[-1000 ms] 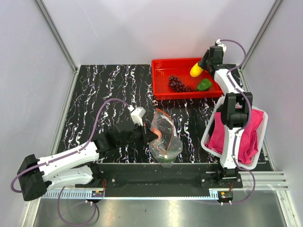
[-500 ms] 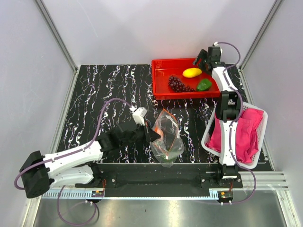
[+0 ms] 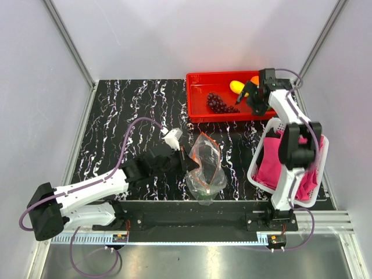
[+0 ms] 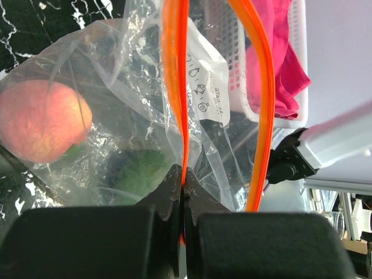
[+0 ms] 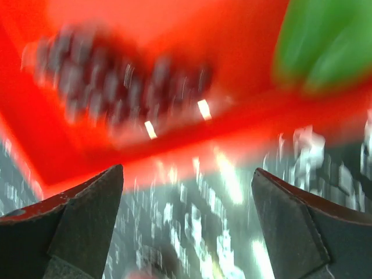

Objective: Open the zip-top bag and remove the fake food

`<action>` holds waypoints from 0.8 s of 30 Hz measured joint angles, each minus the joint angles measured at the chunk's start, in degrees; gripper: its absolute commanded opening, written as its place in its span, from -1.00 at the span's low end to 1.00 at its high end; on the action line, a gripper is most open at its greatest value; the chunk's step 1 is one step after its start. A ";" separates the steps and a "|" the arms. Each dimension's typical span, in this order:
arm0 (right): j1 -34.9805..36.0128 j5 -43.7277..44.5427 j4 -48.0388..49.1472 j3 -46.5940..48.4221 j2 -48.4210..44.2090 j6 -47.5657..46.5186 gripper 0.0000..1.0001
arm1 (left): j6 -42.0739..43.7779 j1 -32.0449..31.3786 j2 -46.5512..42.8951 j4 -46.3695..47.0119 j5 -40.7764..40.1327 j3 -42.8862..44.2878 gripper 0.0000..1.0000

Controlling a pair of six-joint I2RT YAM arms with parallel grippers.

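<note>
1. The black marbled table (image 3: 133,104) carries everything.
2. The white basket (image 3: 252,170) of pink cloths (image 3: 270,165) stands at the near right.
3. The red tray (image 3: 200,87) lies at the far right of the table.
4. The zip-top bag (image 3: 204,168) stands crumpled near the middle of the near edge, its mouth gaping. The two runs of its zip strip (image 4: 174,87) are well apart.
5. The left gripper (image 4: 183,186) is pressed together on one run of that strip. The right gripper (image 5: 186,174) is spread wide and empty, over the tray's near wall.
6. The fake food is split:
   - In the tray are a grape bunch (image 3: 218,103), a green pepper (image 5: 325,40), a yellow fruit (image 3: 236,86) and an orange ball (image 3: 254,80).
   - Inside the bag are a peach-coloured fruit (image 4: 40,119) and a green piece (image 4: 139,174).
</note>
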 measured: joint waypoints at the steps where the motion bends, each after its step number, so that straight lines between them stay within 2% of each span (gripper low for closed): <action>1: 0.61 -0.15 -0.63 -3.02 -3.67 0.04 0.99 | -0.17 0.00 0.02 -0.26 0.04 0.04 -1.00; 4: 4.92 -0.33 -1.25 -13.05 -17.07 -0.22 0.99 | -1.31 0.00 0.00 -1.09 0.48 0.74 -1.00; 9: 14.05 -2.16 -1.11 -25.09 -34.01 -1.75 0.99 | -1.97 0.00 -1.57 -2.89 0.02 0.94 -1.00; 13: 16.11 -4.61 -1.95 -31.71 -45.05 -3.65 0.99 | -1.68 0.00 -3.17 -5.03 -0.59 2.01 -1.00; 18: 18.12 -7.67 -4.63 -32.76 -53.11 -5.92 0.99 | -0.72 0.00 -4.52 -5.60 -1.70 2.99 -1.00; 24: 20.13 -12.61 -7.15 -32.79 -55.25 -7.56 0.86 | 1.36 0.04 -3.72 -6.01 -1.92 4.37 -1.00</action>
